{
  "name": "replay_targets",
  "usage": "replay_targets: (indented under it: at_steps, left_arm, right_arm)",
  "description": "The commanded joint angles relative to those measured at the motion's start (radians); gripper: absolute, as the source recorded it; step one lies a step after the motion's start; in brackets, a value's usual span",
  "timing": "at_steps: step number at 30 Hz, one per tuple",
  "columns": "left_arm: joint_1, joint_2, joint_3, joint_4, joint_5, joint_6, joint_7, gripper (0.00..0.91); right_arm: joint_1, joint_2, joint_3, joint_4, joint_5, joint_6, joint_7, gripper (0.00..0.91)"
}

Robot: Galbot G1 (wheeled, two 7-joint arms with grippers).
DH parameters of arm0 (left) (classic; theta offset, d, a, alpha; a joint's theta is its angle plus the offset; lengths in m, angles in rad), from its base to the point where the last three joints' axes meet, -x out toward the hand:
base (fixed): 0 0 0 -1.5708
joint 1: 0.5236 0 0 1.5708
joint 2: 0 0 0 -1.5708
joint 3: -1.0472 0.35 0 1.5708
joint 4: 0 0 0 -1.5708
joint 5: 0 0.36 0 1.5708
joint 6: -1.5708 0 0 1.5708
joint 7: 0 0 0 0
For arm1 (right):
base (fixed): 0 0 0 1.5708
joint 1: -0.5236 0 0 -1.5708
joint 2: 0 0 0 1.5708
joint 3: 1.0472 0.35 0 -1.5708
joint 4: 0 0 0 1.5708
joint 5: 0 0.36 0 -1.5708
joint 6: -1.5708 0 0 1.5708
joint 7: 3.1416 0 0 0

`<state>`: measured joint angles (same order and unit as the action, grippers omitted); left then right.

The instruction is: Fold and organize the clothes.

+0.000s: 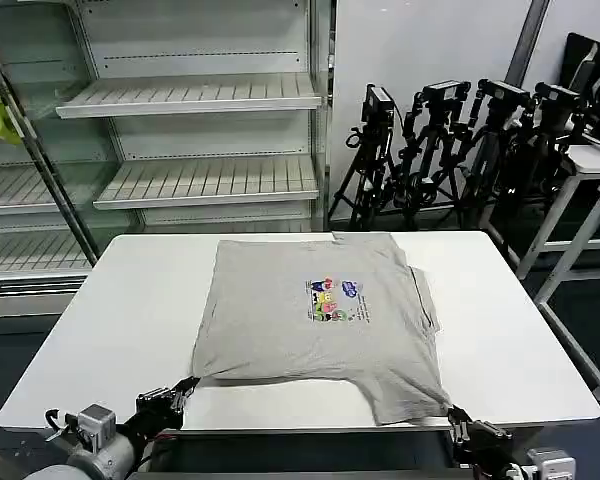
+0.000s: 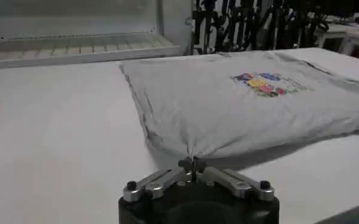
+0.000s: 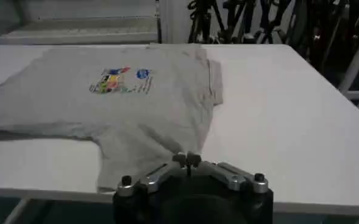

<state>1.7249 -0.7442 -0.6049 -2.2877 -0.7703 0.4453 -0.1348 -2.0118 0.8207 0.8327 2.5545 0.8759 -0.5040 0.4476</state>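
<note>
1. As we read the near table (image 1: 100,330) edge, our left gripper (image 1: 187,385) is pinched closed on the T-shirt (image 1: 310,310) near-left corner.
2. Cloth extends away from both jaws, chest print (image 1: 332,298) up.
3. Our right gripper (image 1: 454,413) is clamped on the near-right sleeve corner.

Bright, even overhead light; soft shadows, wrist-view backgrounds blurred.

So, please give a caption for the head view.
Both grippers, left and right, pinch the grey T-shirt's near edge.

White table (image 1: 100,330), shelves (image 1: 190,95), apparently tripods (image 1: 450,150) behind.
</note>
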Motion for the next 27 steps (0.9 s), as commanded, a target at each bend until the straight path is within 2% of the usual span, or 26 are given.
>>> replay_targets:
  at_steps: [1, 4, 8, 15, 22, 26, 27]
  left_arm:
    - [0.228, 0.014, -0.16, -0.119, 0.006, -0.002, 0.002, 0.05]
    - [0.186, 0.005, -0.142, -0.102, 0.007, -0.008, 0.001, 0.05]
    - [0.063, -0.004, -0.091, -0.06, -0.005, -0.009, -0.005, 0.05]
    - [-0.117, 0.015, -0.032, 0.007, -0.045, -0.004, -0.005, 0.05]
    - [-0.271, 0.081, 0.085, 0.099, -0.073, -0.006, -0.001, 0.05]
    - [-0.428, 0.083, 0.194, 0.177, -0.087, -0.007, -0.001, 0.05]
    - [-0.451, 0.081, 0.212, 0.197, -0.087, -0.009, -0.001, 0.05]
  right_arm:
    - [-0.088, -0.022, 0.146, 0.064, 0.068, 0.005, 0.022, 0.0]
    - [-0.058, -0.024, 0.138, 0.064, 0.071, 0.016, 0.025, 0.0]
    - [0.064, -0.059, 0.092, 0.04, 0.072, 0.043, 0.041, 0.0]
    - [0.15, -0.139, 0.101, -0.039, 0.084, 0.086, -0.006, 0.0]
    - [0.205, -0.256, 0.129, -0.133, 0.133, 0.095, -0.046, 0.0]
    - [0.292, -0.321, 0.083, -0.212, 0.148, 0.094, -0.061, 0.0]
    - [0.323, -0.337, 0.043, -0.237, 0.148, 0.09, -0.065, 0.0]
